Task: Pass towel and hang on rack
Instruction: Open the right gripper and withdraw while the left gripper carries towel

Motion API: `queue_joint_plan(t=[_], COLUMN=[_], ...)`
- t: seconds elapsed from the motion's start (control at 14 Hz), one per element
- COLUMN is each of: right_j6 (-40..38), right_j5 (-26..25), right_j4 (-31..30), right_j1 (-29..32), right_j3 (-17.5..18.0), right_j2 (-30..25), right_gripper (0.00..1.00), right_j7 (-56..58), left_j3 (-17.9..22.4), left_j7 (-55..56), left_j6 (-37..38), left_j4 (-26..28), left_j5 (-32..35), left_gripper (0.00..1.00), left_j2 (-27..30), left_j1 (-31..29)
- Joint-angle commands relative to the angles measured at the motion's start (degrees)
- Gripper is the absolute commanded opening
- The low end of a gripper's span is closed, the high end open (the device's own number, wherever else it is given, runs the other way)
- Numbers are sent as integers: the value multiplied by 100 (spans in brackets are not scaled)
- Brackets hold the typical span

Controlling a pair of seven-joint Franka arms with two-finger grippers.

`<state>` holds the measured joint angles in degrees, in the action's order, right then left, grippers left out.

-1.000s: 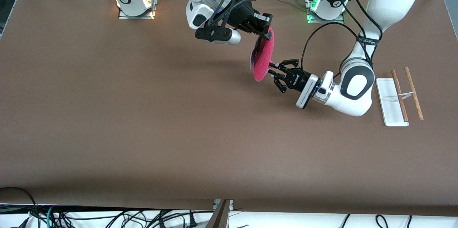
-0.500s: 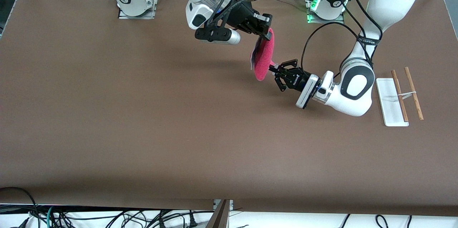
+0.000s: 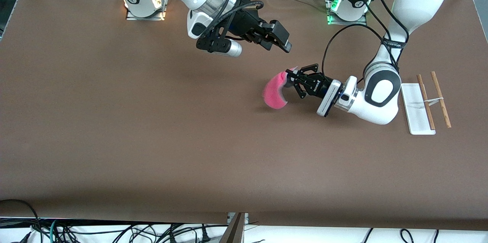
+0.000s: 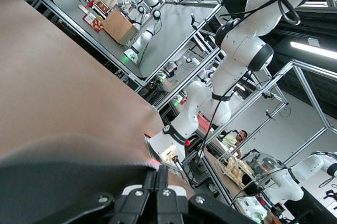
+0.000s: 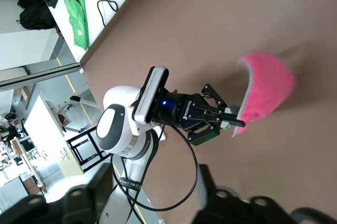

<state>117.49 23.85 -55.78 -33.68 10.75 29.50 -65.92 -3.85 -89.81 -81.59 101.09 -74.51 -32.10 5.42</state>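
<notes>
Fig. Handover done; hang step not yet begun.

(a) My left gripper (image 3: 291, 76) hung over mid-surface, fingers clamped on one edge of the towel (image 3: 275, 92). The cloth drooped free from that pinch, clear of the surface (image 3: 114, 121) as far as I could judge, w/ its shadow just beneath it. In the right wrist view the same grip showed: left gripper (image 5: 234, 123) shut on the towel (image 5: 266, 89) at its grey-stitched rim only.

(b) My right gripper (image 3: 284, 42) was over the surface toward the bases, apart from the towel, fingers apart and holding nothing.

(c) The rack (image 3: 426, 102) stood at the left arm's end of the surface, just beside my left arm's elbow; both rods bare.

Risks, as I judged them:
1. Grip was on the hem only, so a fast swing toward the rack could pull the cloth out.
2. The hanging bulk could drag on the surface if I carried it low, peeling it from the fingers.
3. The rack was light-looking and close to my left elbow; a wide wrist turn could knock it.
4. The limp towel could bunch on one rod instead of draping over.
</notes>
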Motion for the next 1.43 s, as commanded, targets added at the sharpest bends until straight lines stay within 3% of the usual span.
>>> queue_joint_plan(t=[0.0, 0.29, 0.57, 0.79, 1.0, 1.14, 1.29, 1.36], right_j6=[-59, -173, -848, -1419, -2105, -2274, -2274, -2274], right_j5=[119, 321, 304, 173, -572, -1300, -2170, -2322], right_j4=[102, -212, -1301, -2154, -2306, -2454, -2752, -2919], right_j1=[90, 563, 1187, 1390, 1496, 1496, 1505, 1531], right_j3=[15, 15, -29, -493, -1038, -1407, -1505, -1523], right_j2=[-23, -391, -1242, -1815, -1851, -1869, -2017, -2123], right_gripper=[100, 100, 100, 100, 100, 100, 100, 100], right_j7=[-9, 288, 2096, 3845, 5077, 5317, 5422, 5632], left_j3=[120, 121, 121, 130, 121, 130, 130, 121], left_j7=[435, 1237, 1606, 1818, 1774, 1721, 1712, 1695], left_j6=[317, 1073, 1627, 2224, 2279, 2287, 2261, 2261], left_j4=[-535, -1415, -2178, -2612, -2612, -2647, -2726, -2900], left_j5=[654, 1867, 2641, 3327, 3881, 4084, 4470, 4628], left_gripper=[0, 0, 0, 0, 0, 0, 0, 0], left_j2=[108, 117, 73, 55, 37, 64, 90, 64], left_j1=[-93, -523, -1199, -1761, -2438, -2825, -3080, -3212])
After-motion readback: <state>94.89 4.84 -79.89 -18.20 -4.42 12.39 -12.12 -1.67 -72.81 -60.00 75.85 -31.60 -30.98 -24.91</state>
